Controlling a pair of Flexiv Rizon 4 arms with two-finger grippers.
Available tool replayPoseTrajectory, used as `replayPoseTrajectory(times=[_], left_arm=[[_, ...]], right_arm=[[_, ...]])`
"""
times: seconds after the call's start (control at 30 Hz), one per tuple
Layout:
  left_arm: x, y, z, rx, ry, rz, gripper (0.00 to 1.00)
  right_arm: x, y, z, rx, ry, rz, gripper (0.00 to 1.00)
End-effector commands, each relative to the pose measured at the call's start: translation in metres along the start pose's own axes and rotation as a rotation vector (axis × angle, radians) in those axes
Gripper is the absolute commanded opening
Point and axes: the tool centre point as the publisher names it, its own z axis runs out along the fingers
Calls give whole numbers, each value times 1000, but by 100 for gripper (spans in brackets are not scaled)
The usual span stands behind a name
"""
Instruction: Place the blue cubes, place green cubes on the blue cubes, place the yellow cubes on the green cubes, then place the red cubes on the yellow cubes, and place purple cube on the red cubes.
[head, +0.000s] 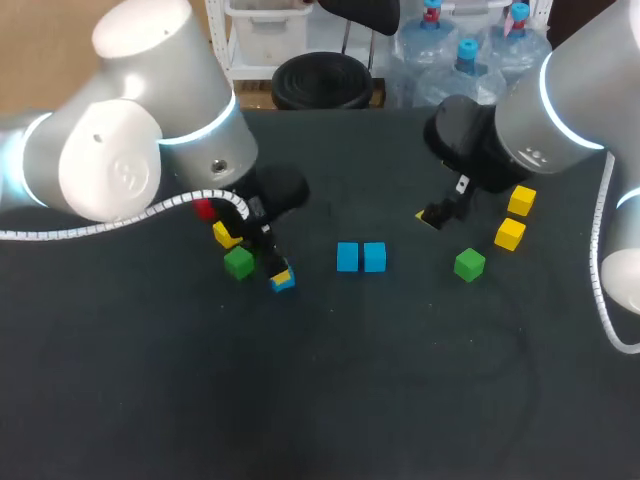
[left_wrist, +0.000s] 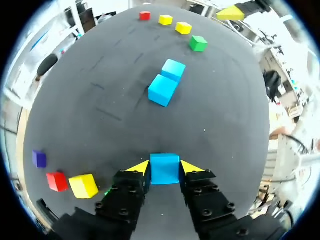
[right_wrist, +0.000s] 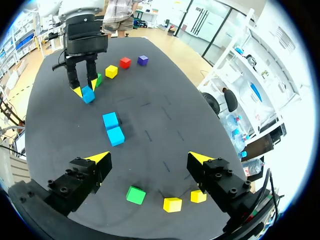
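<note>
My left gripper (left_wrist: 165, 169) is shut on a blue cube (left_wrist: 164, 168), which sits at or just above the table; in the head view the same blue cube (head: 284, 281) shows under the left gripper (head: 278, 270). Two more blue cubes (head: 347, 257) (head: 374, 257) stand side by side at the table's middle. Beside the left gripper lie a green cube (head: 238, 262), a yellow cube (head: 226, 235), a red cube (head: 205, 209) and a purple cube (left_wrist: 39, 158). My right gripper (right_wrist: 150, 159) hangs open and empty above the right side, near a green cube (right_wrist: 135, 194) and two yellow cubes (right_wrist: 172, 204) (right_wrist: 198, 196).
A red cube (left_wrist: 144, 15) lies at the far end of the table from my left gripper, past the yellow cubes. The dark table (head: 400, 380) has free room across its whole near half.
</note>
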Motion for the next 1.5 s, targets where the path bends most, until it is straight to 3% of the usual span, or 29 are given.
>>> replayPoseTrajectory(times=[0.03, 1.0, 1.5], left_arm=[[3, 4, -4, 10, 2, 55, 0], [-41, 5, 0, 73, 23, 321, 0], [-50, 5, 7, 99, 55, 436, 0]], right_arm=[[1, 3, -1, 12, -2, 2, 100], [1, 3, -1, 12, -2, 2, 100], [1, 3, -1, 12, -2, 2, 100]])
